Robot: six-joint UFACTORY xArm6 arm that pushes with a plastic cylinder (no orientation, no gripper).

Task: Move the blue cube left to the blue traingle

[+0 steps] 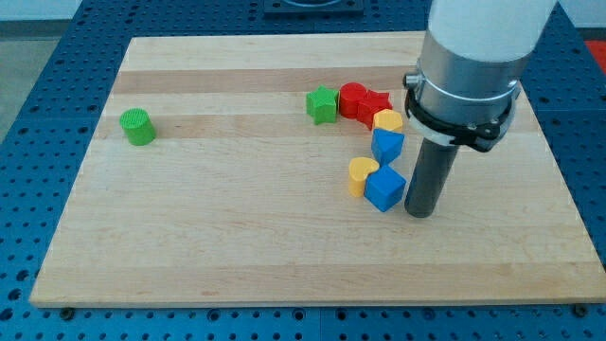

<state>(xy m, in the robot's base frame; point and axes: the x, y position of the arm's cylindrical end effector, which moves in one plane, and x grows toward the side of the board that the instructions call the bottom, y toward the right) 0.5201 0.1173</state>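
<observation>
The blue cube (384,188) lies on the wooden board right of centre. A yellow heart-shaped block (360,175) touches its left side. The blue triangle-like block (386,145) sits just above the cube, with a yellow block (387,120) above that. My tip (419,212) rests on the board just right of the blue cube, very close to its right face; contact cannot be told. The arm's white and grey body rises above it at the view's top right.
A green star-like block (323,104) and two red blocks (353,98) (375,102) lie in a row above the yellow block. A green cylinder (138,126) stands alone at the board's left. The board's right edge (549,170) lies beyond my tip.
</observation>
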